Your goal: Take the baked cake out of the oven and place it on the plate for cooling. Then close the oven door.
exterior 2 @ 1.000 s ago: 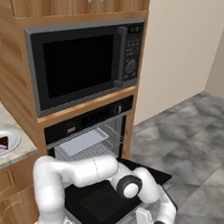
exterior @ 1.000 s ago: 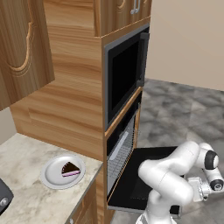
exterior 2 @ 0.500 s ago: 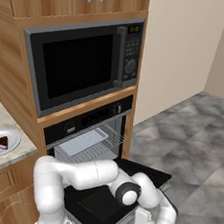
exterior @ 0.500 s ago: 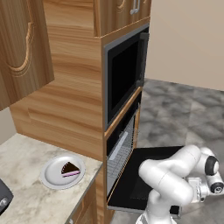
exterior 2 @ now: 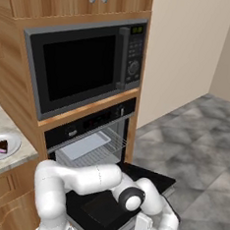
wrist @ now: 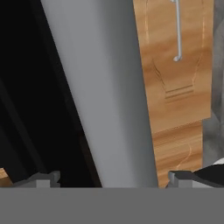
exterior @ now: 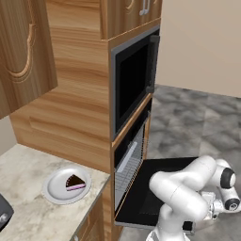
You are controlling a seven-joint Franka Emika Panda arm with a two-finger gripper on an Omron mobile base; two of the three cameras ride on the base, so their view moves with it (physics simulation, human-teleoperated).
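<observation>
Wood cabinet column [exterior: 75, 94] holds the microwave [exterior 2: 86, 67] on top, the oven [exterior 2: 93, 135] under it. Oven door [exterior: 155, 188] is dropped fully open and lying flat. A grey tray [exterior 2: 84, 145] sits on the wire rack [exterior 2: 106, 148] inside the oven. Counter [exterior: 28, 207] is left of the column; the plate [exterior: 59, 190] sits on it near the oven edge. Baked cake [exterior: 75, 182] is on the plate, toward its right side, also visible at the left edge of the right base view. Arm is folded low over the front edge of the open door. Gripper [wrist: 109, 178] jaws are spread wide, the door's silver bar handle [wrist: 100, 96] between the fingertips [wrist: 43, 178], nothing clamped.
</observation>
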